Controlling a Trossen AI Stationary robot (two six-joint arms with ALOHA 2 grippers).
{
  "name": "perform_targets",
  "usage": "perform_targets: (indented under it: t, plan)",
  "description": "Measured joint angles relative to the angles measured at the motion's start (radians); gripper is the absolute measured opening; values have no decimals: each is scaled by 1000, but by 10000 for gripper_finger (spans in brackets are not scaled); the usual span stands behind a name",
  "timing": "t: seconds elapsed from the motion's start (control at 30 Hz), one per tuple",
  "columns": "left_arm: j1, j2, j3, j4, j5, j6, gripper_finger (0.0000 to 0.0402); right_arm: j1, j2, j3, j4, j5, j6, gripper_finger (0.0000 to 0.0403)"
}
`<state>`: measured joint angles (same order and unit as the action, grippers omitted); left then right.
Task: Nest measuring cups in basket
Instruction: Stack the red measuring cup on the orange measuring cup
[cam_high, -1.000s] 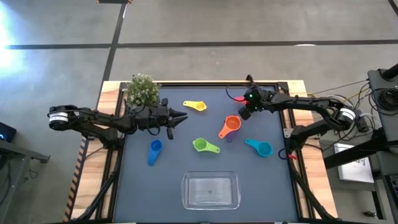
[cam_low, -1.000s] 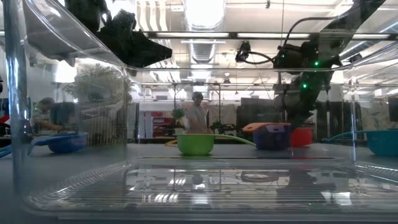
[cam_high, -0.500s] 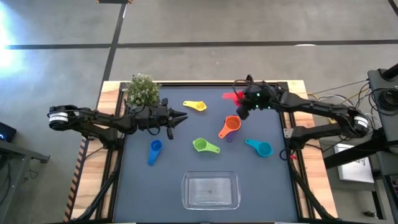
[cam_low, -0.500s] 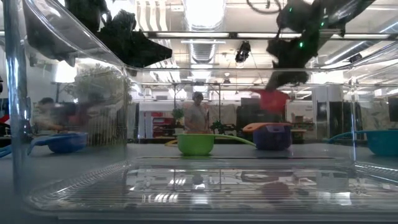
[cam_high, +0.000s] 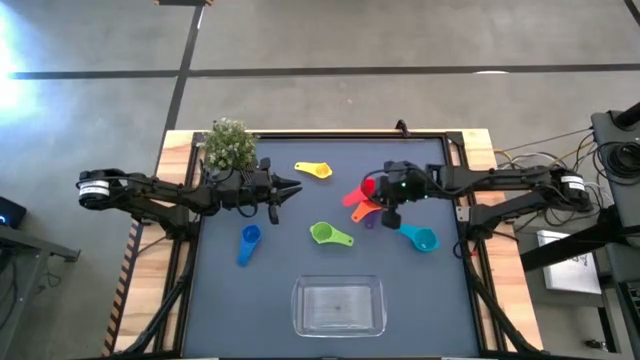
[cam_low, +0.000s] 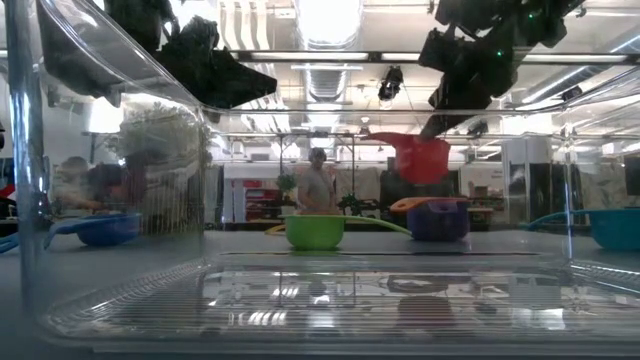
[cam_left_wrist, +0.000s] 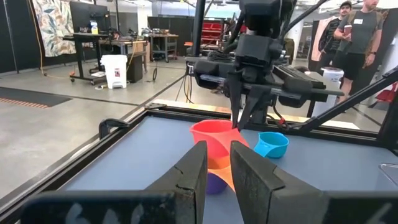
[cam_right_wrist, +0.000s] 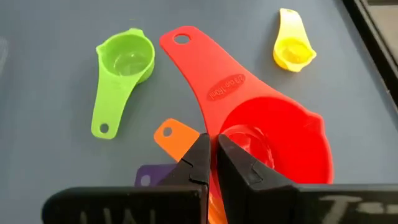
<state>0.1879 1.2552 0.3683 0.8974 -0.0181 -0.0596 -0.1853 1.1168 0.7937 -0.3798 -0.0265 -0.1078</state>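
We start with the clear basket (cam_high: 338, 306), sitting empty at the near middle of the dark table (cam_high: 290, 270); no cup is in it, so the nesting has hardly begun, or is being done on the table first. The step in hand is a carry. The right gripper (cam_high: 378, 192) is clamped shut on the rim of the red measuring cup (cam_high: 357, 192), the largest cup, and holds it in the air right above the orange measuring cup (cam_high: 366, 210) and the purple measuring cup (cam_high: 369, 221), which lie together right of centre.

As we judge it, the next move calls for lowering the red cup level, either over that pair or down into the basket, and letting go only once it sits flat.

The other cups lie apart:
- teal measuring cup (cam_high: 418, 238), to the right;
- green measuring cup (cam_high: 328, 235), in the middle;
- blue measuring cup (cam_high: 248, 243), to the left;
- yellow measuring cup (cam_high: 314, 171), at the far side.

The left gripper (cam_high: 292, 188) waits at the left near the potted plant (cam_high: 229, 143), holding nothing, its fingers only a narrow gap apart.

The low view shows the red cup (cam_low: 420, 158) hanging clear above the purple one, a height the high view cannot give. The right wrist view shows the fingers pinching the rim and the handle (cam_right_wrist: 208, 71) pointing away. Whether orange already sits inside purple we cannot quite tell.
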Motion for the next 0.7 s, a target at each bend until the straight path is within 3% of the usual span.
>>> perform_targets:
  t: [0.7]
  plan:
    - [0,0,0,0,0,0,54,-9,0,-48,-33,0,-22,8]
